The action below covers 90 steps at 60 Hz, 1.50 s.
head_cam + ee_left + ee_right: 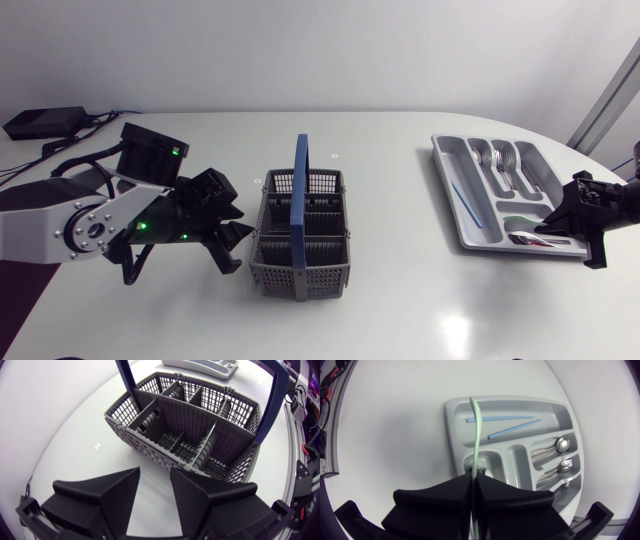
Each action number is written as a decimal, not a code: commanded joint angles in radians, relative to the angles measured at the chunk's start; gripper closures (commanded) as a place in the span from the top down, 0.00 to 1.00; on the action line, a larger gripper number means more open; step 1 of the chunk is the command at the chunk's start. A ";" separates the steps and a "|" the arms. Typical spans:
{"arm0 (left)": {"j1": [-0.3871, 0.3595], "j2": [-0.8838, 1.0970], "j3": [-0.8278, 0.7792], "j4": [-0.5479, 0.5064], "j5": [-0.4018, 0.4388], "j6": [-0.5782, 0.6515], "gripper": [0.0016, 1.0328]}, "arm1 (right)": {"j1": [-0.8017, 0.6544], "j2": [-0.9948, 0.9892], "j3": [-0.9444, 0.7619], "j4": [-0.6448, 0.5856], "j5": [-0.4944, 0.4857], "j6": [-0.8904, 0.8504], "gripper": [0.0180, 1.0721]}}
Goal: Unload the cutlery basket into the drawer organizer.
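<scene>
Squarely within the right hand, a pale green stick, over the organizer.

The green stick shows one end past the right fingers, but I cannot tell what it is. From above, the right arm is cut off at 3 o'clock.

Grey basket, blue handle, upright mid-table. Grey organizer at right: spoons, forks, blue sticks; green stick held above.
</scene>
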 commanded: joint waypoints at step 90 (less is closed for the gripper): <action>-0.127 -0.313 -0.128 -0.189 -0.029 -0.014 0.44 | 0.621 -0.198 -0.070 0.306 0.093 0.753 0.71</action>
